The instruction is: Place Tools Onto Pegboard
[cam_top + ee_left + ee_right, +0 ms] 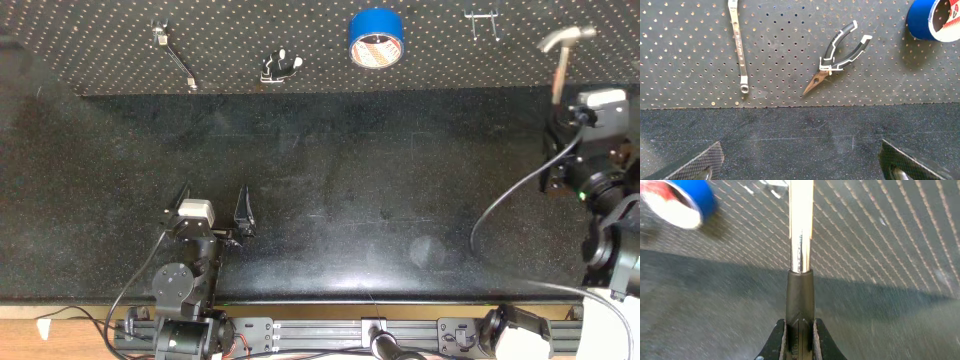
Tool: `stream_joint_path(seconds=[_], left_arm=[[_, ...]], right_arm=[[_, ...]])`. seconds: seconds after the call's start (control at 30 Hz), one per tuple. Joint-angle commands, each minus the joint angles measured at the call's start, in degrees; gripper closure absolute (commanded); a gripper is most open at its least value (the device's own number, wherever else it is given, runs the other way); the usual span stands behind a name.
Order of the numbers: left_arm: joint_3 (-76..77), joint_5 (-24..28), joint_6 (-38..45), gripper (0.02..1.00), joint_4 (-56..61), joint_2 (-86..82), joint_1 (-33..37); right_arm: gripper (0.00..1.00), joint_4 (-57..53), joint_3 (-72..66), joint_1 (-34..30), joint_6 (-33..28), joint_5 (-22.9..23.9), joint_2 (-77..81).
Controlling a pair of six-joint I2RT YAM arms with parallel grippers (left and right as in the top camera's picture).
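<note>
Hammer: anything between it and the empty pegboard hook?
Nothing visible. The right tool grips the hammer by its handle, head up at the pegboard. Only bare board lies between it and the empty hook. The blue tape hangs beyond the hook.

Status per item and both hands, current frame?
Silver wrench: hung on perforated pegboard.
Black-and-white-handled pliers: hung on pegboard, nose closed.
Blue tape roll: hung on pegboard.
Metal double hook: empty.
Silver hammer with black grip: gripped, head at pegboard, not visibly hung.
Left hand: open, empty.
Right hand: shut on hammer grip.
</note>
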Motion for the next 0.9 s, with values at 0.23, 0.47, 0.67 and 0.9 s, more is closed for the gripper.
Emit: stream_joint_path(seconds=[0.23, 0.47, 0.67, 0.9], left_arm=[[0.0, 0.6, 0.1, 0.023, -0.5, -0.6, -0.2], [0.0, 0.6, 0.1, 0.023, -0.5, -0.6, -0.2], [0.0, 0.6, 0.1, 0.020, -0.5, -0.6, -0.2], [0.0, 0.6, 0.1, 0.020, -0.5, -0.6, -0.2]], right_arm=[[0.928, 8.1, -0.5, 8.0, 2.4, -1.3, 9.9], [0.928, 13.0, -0.5, 9.9, 2.4, -1.3, 16.3], [0.925, 13.4, -0.5, 11.6, 2.4, 0.4, 19.6], [0.925, 13.4, -0.5, 11.7, 2.4, 0.7, 22.3]])
